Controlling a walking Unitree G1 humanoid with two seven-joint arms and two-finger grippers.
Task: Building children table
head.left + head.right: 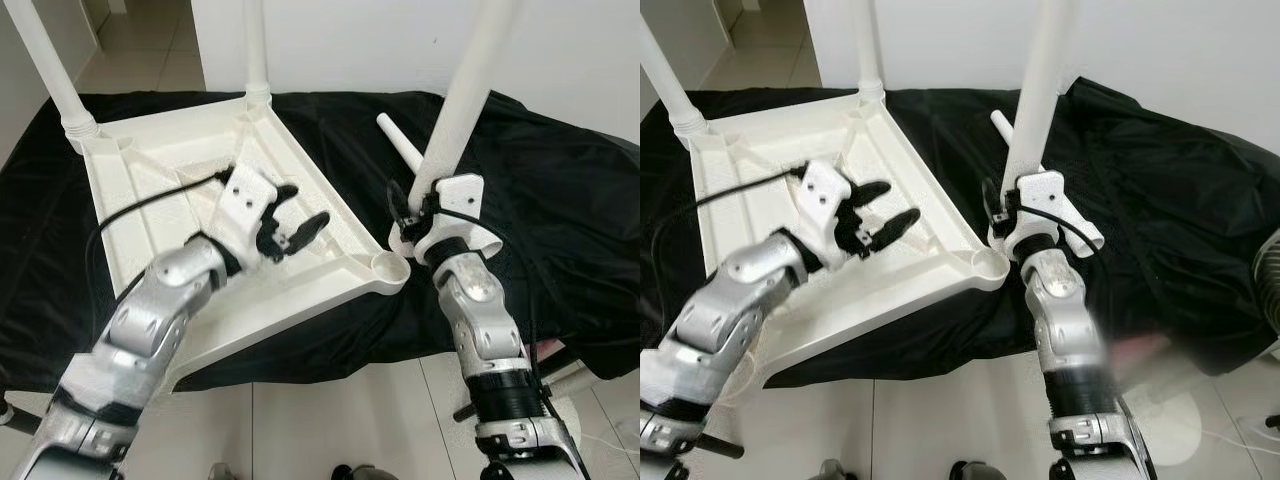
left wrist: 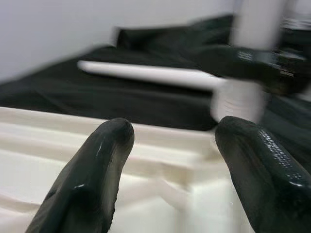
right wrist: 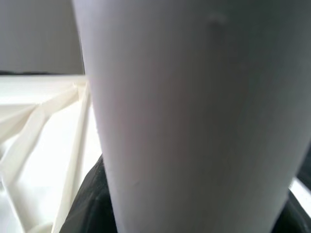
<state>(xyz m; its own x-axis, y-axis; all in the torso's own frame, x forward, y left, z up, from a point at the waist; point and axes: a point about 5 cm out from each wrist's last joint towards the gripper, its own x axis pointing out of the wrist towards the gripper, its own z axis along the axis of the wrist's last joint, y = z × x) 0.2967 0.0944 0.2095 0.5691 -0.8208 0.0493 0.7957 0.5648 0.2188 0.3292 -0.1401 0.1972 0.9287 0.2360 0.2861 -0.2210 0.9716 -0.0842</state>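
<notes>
A white plastic table top lies upside down on a black cloth. Two white legs stand in its far corners. My right gripper is shut on a third leg, holding it upright just right of the bare near-right corner socket. That leg is a wide white surface close in the right wrist view. A fourth leg lies loose on the cloth behind. My left gripper hovers open over the table's underside, its fingers holding nothing.
The black cloth covers a low platform. White tiled floor lies in front of it and a white wall behind. My left arm's black cable runs above the table top. A round grey object sits at the far right.
</notes>
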